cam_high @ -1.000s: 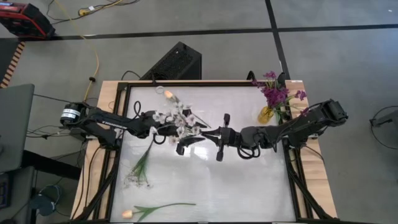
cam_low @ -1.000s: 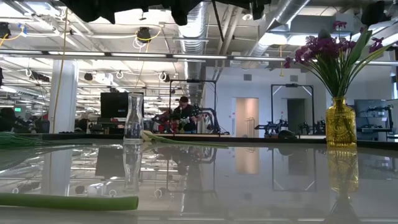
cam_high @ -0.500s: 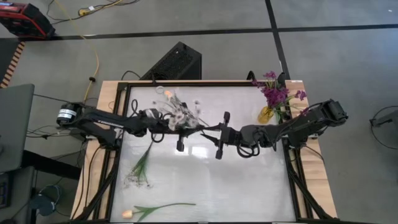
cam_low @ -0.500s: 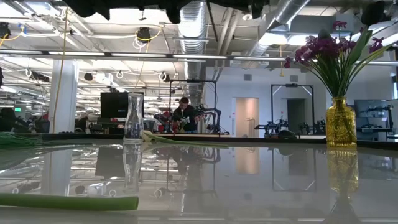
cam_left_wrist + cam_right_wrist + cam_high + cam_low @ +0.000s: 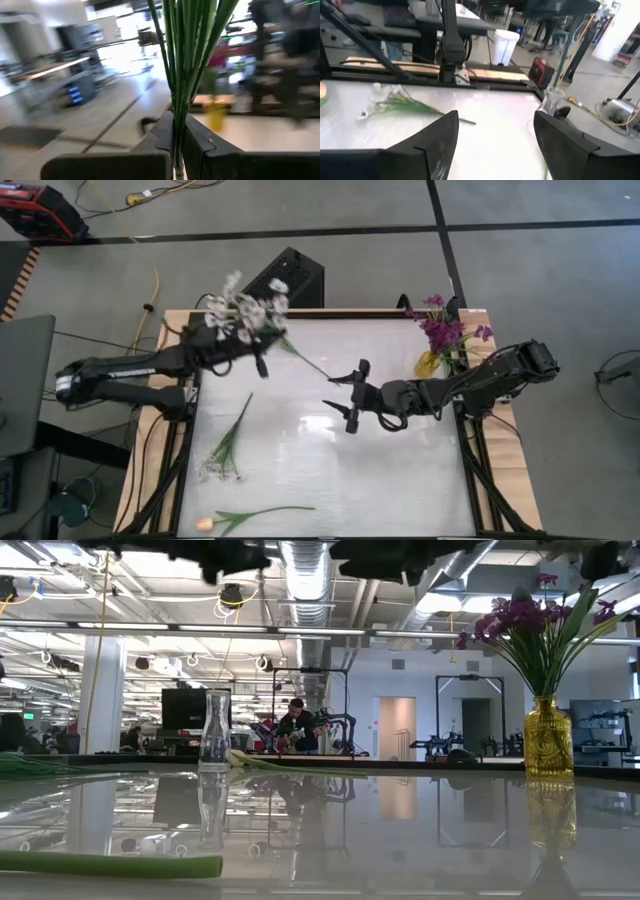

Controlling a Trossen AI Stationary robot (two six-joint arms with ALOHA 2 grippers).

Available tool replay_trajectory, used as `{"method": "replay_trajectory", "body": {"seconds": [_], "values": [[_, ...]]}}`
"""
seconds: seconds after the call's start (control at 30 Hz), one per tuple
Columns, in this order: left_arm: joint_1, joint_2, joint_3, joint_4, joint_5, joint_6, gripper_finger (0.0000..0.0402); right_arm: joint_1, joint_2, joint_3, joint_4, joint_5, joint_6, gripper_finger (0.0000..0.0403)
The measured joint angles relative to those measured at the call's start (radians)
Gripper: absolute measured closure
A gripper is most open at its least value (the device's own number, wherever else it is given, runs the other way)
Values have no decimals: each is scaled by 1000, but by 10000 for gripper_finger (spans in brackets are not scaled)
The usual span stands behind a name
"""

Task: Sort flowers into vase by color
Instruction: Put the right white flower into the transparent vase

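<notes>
White flower sprigs (image 5: 243, 308) in clamped left tool (image 5: 262, 362) (right tool (image 5: 343, 394) agape)

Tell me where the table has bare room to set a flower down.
Bare: the table stretch in front of the right gripper, and the far middle between clear vase and yellow vase. Crowded: the left near corner, where a white sprig and a tulip lie.

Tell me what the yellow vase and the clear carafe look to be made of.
Yellow vase: amber tinted glass, apparently faceted; light glows through it. Clear carafe: colourless, smooth glass or possibly clear plastic; the room shows through it.
</notes>
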Motion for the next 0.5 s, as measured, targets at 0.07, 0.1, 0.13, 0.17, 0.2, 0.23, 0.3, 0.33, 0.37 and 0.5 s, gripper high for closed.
{"method": "replay_trajectory", "body": {"seconds": [0.07, 0.1, 0.13, 0.17, 0.2, 0.23, 0.3, 0.33, 0.37, 0.5], "values": [[84, -49, -40, -8, -9, -2, 401, 0, 0, 0, -15, 0, 5, 117], [130, -68, -60, -6, -12, -12, 401, 0, 0, 0, -20, -1, 5, 117], [179, -87, -80, -8, -14, -27, 401, 0, 0, 0, -24, -5, 5, 117], [228, -101, -97, -9, -13, -42, 401, 0, 0, 0, -25, -15, 5, 117], [278, -111, -113, -7, -7, -59, 401, 0, 0, 0, -28, -22, 5, 117], [323, -116, -128, -5, 2, -78, 401, 0, 0, 0, -28, -23, 5, 117], [408, -117, -155, -7, 28, -119, 401, 0, 0, 0, -33, -24, 5, 117], [444, -112, -165, -8, 53, -142, 401, 0, 0, 0, -39, -25, 4, 117], [473, -105, -173, -3, 88, -161, 401, 0, 0, 0, -45, -25, 5, 117], [556, -71, -201, 73, 181, -181, 401, 0, 1, 0, -59, -26, 5, 117]]}}
